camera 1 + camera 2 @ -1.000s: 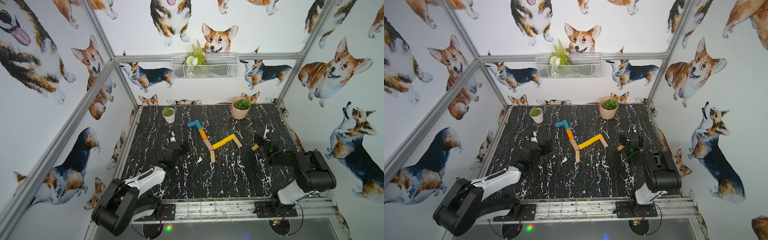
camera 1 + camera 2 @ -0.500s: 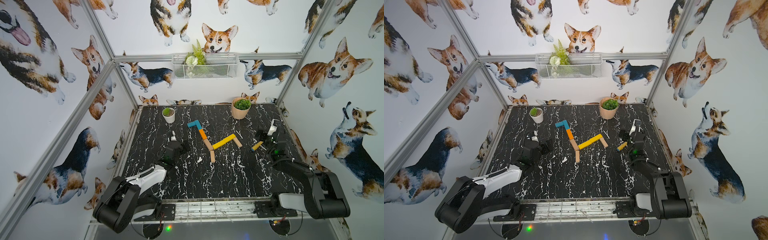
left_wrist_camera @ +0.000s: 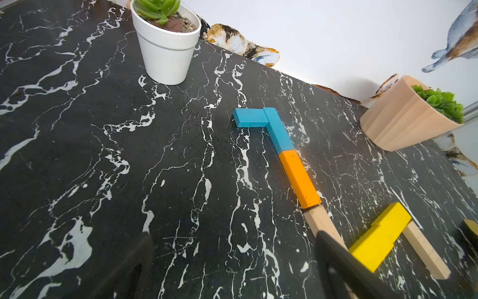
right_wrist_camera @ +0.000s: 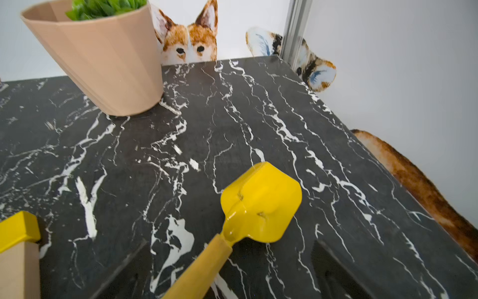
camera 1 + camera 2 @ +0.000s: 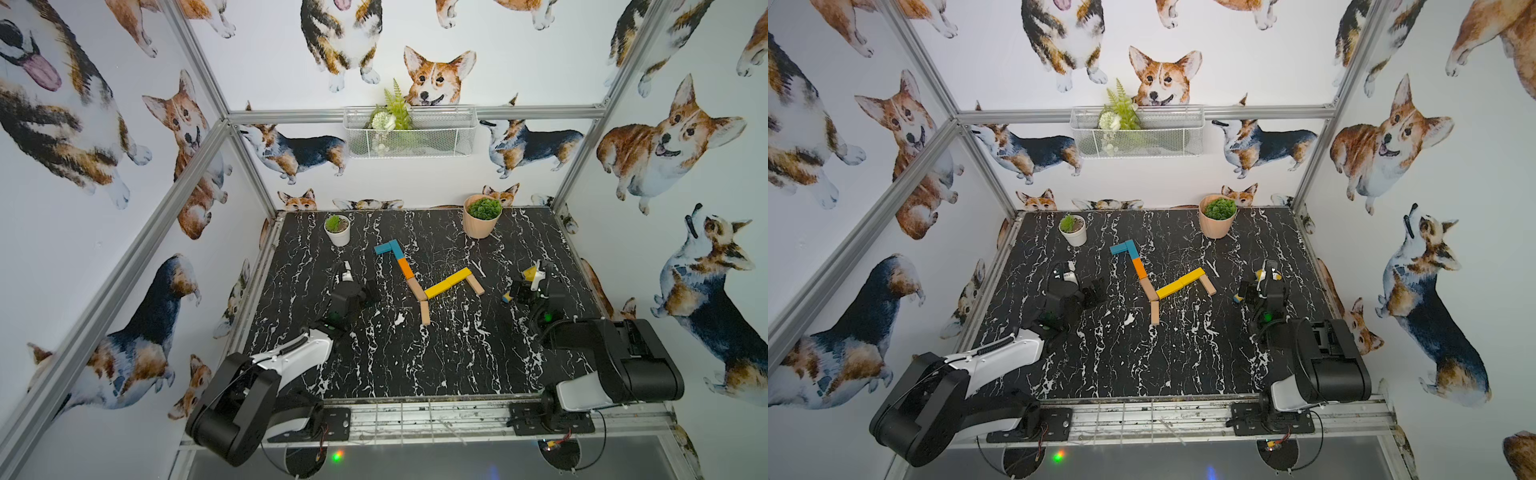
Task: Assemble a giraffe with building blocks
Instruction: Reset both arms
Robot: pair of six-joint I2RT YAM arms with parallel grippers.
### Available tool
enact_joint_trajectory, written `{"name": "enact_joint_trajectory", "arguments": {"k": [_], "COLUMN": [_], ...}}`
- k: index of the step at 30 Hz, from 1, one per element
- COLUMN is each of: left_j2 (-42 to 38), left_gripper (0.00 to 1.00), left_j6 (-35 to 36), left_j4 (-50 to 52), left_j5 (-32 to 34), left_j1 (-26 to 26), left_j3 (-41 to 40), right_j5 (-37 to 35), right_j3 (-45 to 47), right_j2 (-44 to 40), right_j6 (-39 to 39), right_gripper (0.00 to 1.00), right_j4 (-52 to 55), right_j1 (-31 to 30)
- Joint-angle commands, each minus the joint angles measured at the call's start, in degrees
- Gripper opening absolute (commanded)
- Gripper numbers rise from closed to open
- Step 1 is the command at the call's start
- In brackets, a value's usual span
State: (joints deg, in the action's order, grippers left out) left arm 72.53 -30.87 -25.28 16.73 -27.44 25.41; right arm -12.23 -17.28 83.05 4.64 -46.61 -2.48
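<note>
Gaping wide and holding nothing, the jaws of the left gripper (image 5: 359,280) and right gripper (image 5: 521,284) flank the giraffe (image 5: 442,286), which lies flat in the middle of the table (image 5: 415,365) between them, touching neither. Its tan legs (image 5: 424,312) point toward the near edge; its teal head (image 3: 249,117) reaches toward the white pot (image 5: 337,236) and tan pot (image 5: 478,224) at the far wall. Marks on the left gripper's white patch (image 5: 347,275) are too small to read.

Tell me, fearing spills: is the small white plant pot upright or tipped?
Upright: the small white plant pot stands on its base, rim up.
</note>
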Motion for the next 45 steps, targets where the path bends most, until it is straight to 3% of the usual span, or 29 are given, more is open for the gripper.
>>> {"name": "enact_joint_trajectory", "arguments": {"k": [1, 6, 11, 13, 16, 19, 21, 24, 26, 34, 39, 45], "left_j2": [0.4, -0.8, -2.5, -2.1, 1.6, 7.9, 8.8, 9.9, 11.4, 6.6, 4.2, 2.4], "left_gripper": [1.0, 1.0, 1.0, 1.0, 1.0, 1.0, 1.0, 1.0, 1.0, 1.0, 1.0, 1.0], "left_j6": [4.0, 14.1, 28.9, 37.8, 48.8, 52.5, 50.0, 45.8, 45.0, 39.7, 34.9, 28.4], "left_j4": [0.5, 2.5, 0.4, -9.1, -28.5, -40.0, -32.7, -23.6, -27.3, -30.2, -37.6, -34.3], "left_j5": [2.2, 8.2, 23.6, 25.7, 23.1, 23.9, 26.3, 17.9, 20.5, 17.9, 22.3, 10.4], "left_j1": [0.0, 0.0, 0.1, 1.1, 3.2, 5.4, 5.7, 8.7, 9.1, 13.2, 14.0, 17.8], "left_j3": [1.6, 3.1, 3.9, 0.2, -7.4, -9.7, -6.2, -4.2, -5.1, -9.7, -14.9, -15.0], "right_j5": [1.0, 1.2, 1.1, 1.2, 1.1, 1.2, 1.2, 1.2, 1.2, 1.2, 1.2, 1.2], "right_j3": [-0.6, -0.8, -1.1, -0.9, -1.0, -1.1, -1.1, -1.1, -1.1, -1.1, -1.1, -1.1], "right_j2": [0.5, -0.1, -0.1, 0.1, 0.1, 0.2, 0.2, 0.1, 0.1, 0.2, 0.2, 0.2], "right_j6": [-0.6, -0.4, -0.4, -0.4, -0.5, -0.4, -0.5, -0.4, -0.4, -0.4, -0.4, -0.4], "right_gripper": [1.0, 1.0, 1.0, 1.0, 1.0, 1.0, 1.0, 1.0, 1.0, 1.0, 1.0, 1.0], "right_j4": [-3.4, -2.0, -1.5, -2.0, -1.9, -1.7, -1.7, -1.7, -1.7, -1.7, -1.7, -1.7], "right_j1": [0.0, -0.1, 0.0, -0.1, 0.0, 0.0, 0.0, 0.0, -0.1, 0.0, 0.0, 0.0]}}
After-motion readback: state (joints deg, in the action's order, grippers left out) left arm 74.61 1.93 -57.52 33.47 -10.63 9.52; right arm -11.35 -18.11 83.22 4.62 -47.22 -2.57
